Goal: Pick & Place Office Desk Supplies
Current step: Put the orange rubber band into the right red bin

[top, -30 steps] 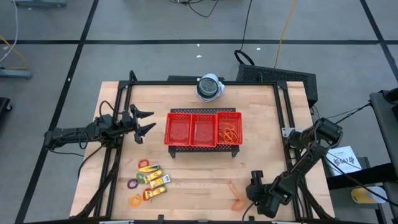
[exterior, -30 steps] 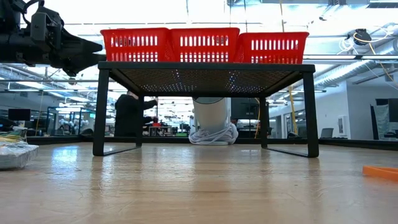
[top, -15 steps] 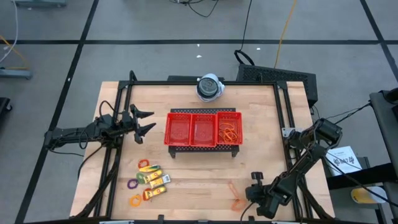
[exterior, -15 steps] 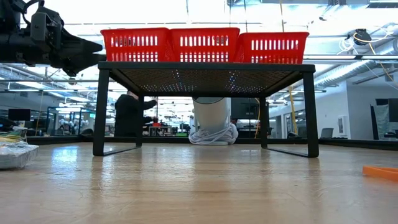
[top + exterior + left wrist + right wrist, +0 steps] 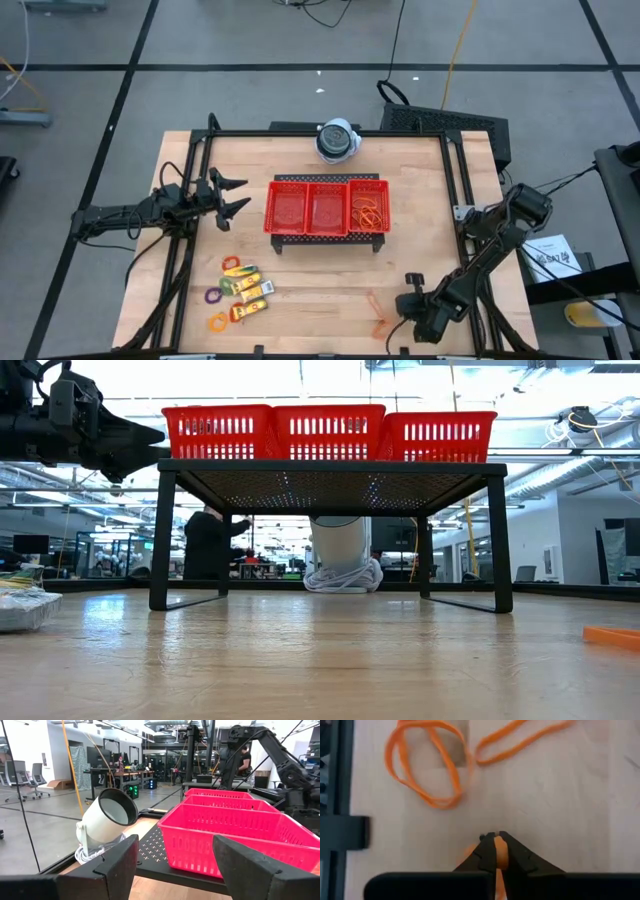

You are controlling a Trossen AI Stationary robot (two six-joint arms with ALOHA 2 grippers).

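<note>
— What could trip us up from here?

— The right gripper is down at the near edge of the table, jaws pressed together with a sliver of orange rubber band pinched between the tips. The bite looks thin — if we lift fast, the band could slide out, or drag the loose bands lying just beyond it.

— And where does the band sit against the jaws?

— Right at the tips, barely inside; the other loops are apart from them, flat on the wood.

— The rest of our supplies?

— Some bands already in the right compartment of the red tray; packets and rings on the left near side. Our left gripper waits beside the tray, fingers spread, holding nothing.
</note>
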